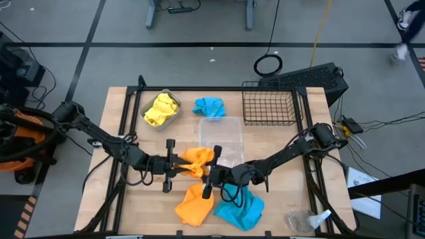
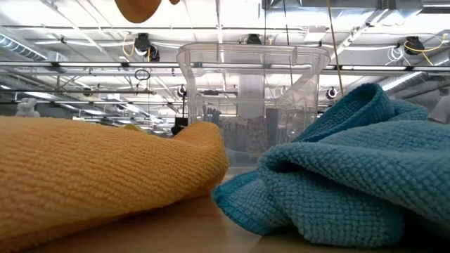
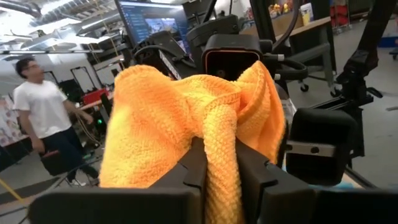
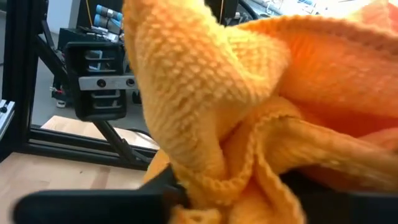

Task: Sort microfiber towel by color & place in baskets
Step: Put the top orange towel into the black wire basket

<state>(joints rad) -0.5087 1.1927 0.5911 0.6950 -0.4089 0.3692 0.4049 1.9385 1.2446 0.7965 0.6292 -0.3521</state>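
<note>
Both on one orange towel (image 1: 196, 161): left gripper (image 1: 174, 165) clamped tight on its left end, right gripper (image 1: 211, 176) still closing on its right end. Held up off the table (image 1: 126, 206), just in front of the clear tub (image 1: 221, 138). Soft, bumpy, nubby cloth, bunched into thick folds and squeezed between the left fingers (image 3: 194, 167). Filling almost all of the right wrist view (image 4: 249, 112), with the right fingertips mostly buried under it.

On the wood near the front edge: a second orange towel (image 1: 194, 204) touching a crumpled blue towel (image 1: 240, 208). Both huge and fuzzy in the low view, orange (image 2: 98, 176) beside blue (image 2: 351, 169), hiding the tub's bottom (image 2: 252, 91).

Farther back: yellow cloth (image 1: 162, 109) heaped in the grey metal bin (image 1: 150, 126); hard to tell if one or two. Another blue towel (image 1: 210, 106) loose between bin and black wire basket (image 1: 269, 106). A clear wrapper (image 1: 307, 220) with a blue tip at the front right corner. A person (image 3: 46, 118) in a white shirt off in the room.
</note>
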